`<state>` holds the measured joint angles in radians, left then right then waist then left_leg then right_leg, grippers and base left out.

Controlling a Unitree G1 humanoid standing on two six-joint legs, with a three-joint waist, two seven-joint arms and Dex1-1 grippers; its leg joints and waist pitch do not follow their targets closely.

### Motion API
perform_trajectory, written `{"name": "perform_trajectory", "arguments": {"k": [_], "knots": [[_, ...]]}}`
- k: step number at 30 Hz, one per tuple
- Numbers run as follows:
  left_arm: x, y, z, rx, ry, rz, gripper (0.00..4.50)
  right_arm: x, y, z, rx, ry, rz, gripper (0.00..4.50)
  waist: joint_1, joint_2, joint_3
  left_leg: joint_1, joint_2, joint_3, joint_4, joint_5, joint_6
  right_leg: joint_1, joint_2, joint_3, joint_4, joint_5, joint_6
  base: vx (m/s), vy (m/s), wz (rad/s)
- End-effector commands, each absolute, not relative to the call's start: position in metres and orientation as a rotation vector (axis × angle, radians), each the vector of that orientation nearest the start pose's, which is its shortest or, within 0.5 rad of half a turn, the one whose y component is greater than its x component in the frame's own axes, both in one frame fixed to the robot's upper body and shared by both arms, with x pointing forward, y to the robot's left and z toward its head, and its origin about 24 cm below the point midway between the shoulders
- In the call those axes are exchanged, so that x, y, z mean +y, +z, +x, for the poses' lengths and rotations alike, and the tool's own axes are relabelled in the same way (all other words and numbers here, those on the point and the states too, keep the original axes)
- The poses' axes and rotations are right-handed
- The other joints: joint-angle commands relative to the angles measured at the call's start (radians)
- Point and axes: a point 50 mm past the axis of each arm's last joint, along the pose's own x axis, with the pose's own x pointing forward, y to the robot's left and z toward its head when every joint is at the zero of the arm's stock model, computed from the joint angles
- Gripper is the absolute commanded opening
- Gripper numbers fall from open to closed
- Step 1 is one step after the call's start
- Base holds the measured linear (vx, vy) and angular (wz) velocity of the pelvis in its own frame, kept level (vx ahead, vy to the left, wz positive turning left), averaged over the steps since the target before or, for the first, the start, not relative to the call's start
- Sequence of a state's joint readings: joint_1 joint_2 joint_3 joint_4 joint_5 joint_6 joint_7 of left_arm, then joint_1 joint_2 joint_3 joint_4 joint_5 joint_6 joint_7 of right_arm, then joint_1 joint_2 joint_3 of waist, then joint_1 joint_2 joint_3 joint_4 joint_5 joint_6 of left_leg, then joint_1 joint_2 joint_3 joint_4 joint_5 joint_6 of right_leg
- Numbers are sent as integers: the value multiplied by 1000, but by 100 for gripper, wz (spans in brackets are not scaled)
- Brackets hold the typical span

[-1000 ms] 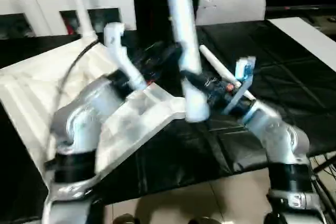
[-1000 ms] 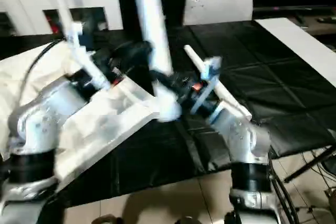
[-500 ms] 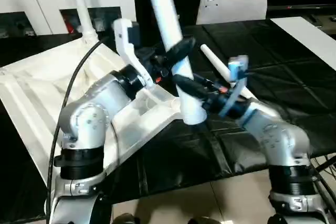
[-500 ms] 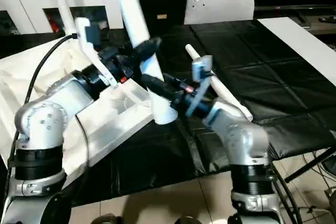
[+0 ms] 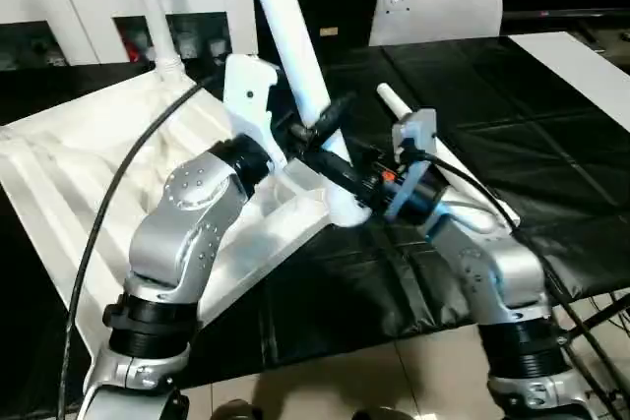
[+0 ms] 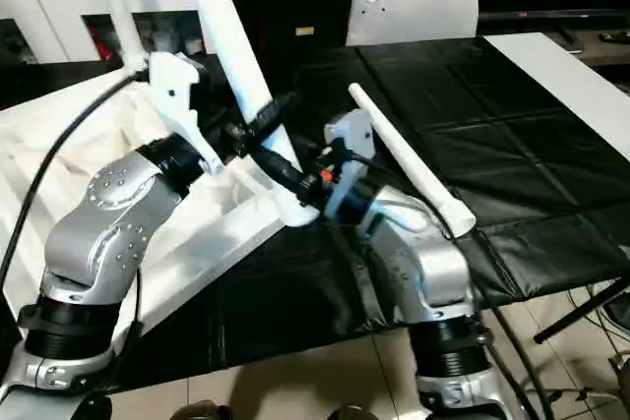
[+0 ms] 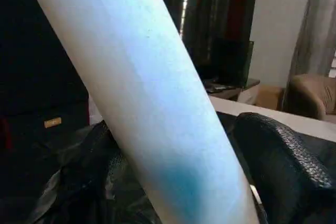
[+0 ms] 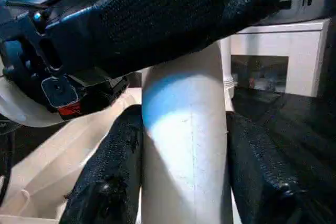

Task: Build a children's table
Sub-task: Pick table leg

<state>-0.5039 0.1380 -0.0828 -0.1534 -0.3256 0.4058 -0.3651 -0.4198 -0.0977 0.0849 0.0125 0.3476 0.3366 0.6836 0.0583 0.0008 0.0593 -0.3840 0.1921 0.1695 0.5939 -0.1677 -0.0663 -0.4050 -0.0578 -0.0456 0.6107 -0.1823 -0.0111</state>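
Left eye view shows both grippers clamped on one long white table leg (image 5: 295, 51) that leans up and away from the near corner of the upturned tabletop (image 5: 79, 174). The left gripper (image 5: 317, 123) pinches it higher on the shaft and the right gripper (image 5: 340, 170) pinches it lower, just above its foot end, which sits at the corner socket (image 5: 317, 206); whether it has entered the socket I cannot tell. To do this well, I judge the leg should be brought square to the top before any push, both grips working together, then pressed straight down along its own axis; pushing while it leans would likely jam it or slide the top on the black cloth (image 5: 512, 135). The leg is a smooth, round, gently tapered plastic tube, slick enough to twist between the textured black fingers (image 8: 115, 182) that flank it in the right wrist view. The tabletop is white moulded plastic, its underside ribbed with raised ridges. One leg (image 5: 153, 7) already stands upright at the far corner, and another (image 6: 409, 159) lies loose on the cloth beside the right arm. Behind stands a white cabinet (image 5: 89, 7) with glass doors.
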Motion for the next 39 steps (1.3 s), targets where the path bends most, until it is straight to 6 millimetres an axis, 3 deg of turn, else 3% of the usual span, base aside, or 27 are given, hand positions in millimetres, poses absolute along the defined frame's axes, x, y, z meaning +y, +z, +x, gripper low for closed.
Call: {"name": "perform_trajectory", "arguments": {"k": [1,11,15,18,22,29,35,39], "knots": [[78,177,298,-252,-723,-72,311,-76,121,300,-85,960,123,186,0,-6,-68,12,28,-6,-66,-210,-4,48,-64,39,-78,-257,-123,0,0,0],[72,174,295,-220,-714,-202,311,-77,121,306,-110,913,111,186,-3,-11,-69,13,29,-3,-64,-207,5,47,-62,41,-77,-243,-130,0,0,0],[71,176,296,-172,-677,-372,264,-80,121,309,-127,891,80,186,-3,-10,-70,11,28,-2,-61,-202,1,49,-61,40,-74,-234,-141,0,0,0],[72,177,298,-170,-660,-399,262,-81,121,309,-130,887,71,186,-3,-12,-68,10,26,-2,-61,-206,14,49,-59,39,-80,-246,-132,0,0,0],[73,175,300,-171,-653,-309,262,-80,121,310,-134,879,78,185,-4,-11,-69,10,27,-5,-62,-203,21,48,-59,38,-81,-258,-112,0,0,0],[73,172,300,-149,-663,-307,262,-77,122,312,-142,882,72,185,-5,-9,-70,11,27,-4,-60,-195,16,49,-59,38,-77,-227,-130,0,0,0],[73,172,301,-143,-652,-305,262,-77,123,312,-148,885,70,185,-6,-13,-70,11,27,-3,-60,-194,20,50,-59,38,-77,-236,-127,0,0,0],[76,169,301,-172,-667,-145,262,-77,122,312,-148,892,68,185,-7,-18,-70,11,27,-2,-60,-189,23,48,-59,39,-78,-241,-118,0,0,0]]}}
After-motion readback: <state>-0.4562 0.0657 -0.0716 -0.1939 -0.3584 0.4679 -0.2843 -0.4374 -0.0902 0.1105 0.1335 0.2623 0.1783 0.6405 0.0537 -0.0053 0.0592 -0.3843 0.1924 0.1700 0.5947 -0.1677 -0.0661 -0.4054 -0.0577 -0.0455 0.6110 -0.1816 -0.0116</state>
